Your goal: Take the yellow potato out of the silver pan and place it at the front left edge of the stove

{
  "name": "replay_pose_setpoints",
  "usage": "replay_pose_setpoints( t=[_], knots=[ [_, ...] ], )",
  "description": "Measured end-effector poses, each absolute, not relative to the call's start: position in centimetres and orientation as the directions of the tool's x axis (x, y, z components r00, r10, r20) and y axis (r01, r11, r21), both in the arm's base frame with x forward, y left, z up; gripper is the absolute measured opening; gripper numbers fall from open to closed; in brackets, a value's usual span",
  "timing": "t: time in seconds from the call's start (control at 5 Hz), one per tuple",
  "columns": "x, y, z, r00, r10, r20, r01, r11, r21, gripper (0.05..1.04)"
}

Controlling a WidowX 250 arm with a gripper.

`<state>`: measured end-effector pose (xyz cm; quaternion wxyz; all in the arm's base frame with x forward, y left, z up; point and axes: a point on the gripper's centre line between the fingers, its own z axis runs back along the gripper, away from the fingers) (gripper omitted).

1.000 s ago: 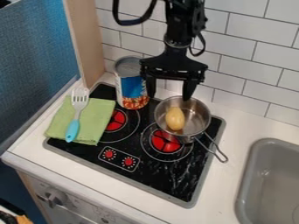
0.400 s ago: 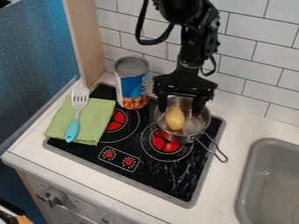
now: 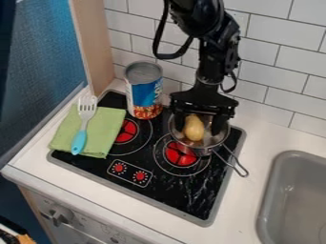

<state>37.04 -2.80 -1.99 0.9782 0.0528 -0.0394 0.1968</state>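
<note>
The gripper [image 3: 198, 129] has lowered into the metal pot [image 3: 202, 151] on the far right of the stove [image 3: 191, 193], its open fingers [image 3: 219, 125] astride the yellow object [image 3: 194, 127] inside, within grasping reach.

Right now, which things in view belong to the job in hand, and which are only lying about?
Seem in the job:
black hand, open around the yellow object
yellow object, inside the metal pot
metal pot, on the stove

Only lying about:
tall can
green cloth
slotted spatula, on the cloth
</note>
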Motion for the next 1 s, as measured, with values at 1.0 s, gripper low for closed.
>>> replay_pose_setpoints(
  t=[1.0],
  knots=[
    [37.1,-1.8,1.3,0.901,0.402,0.165,-0.423,0.898,0.121,0.704]
  ],
)
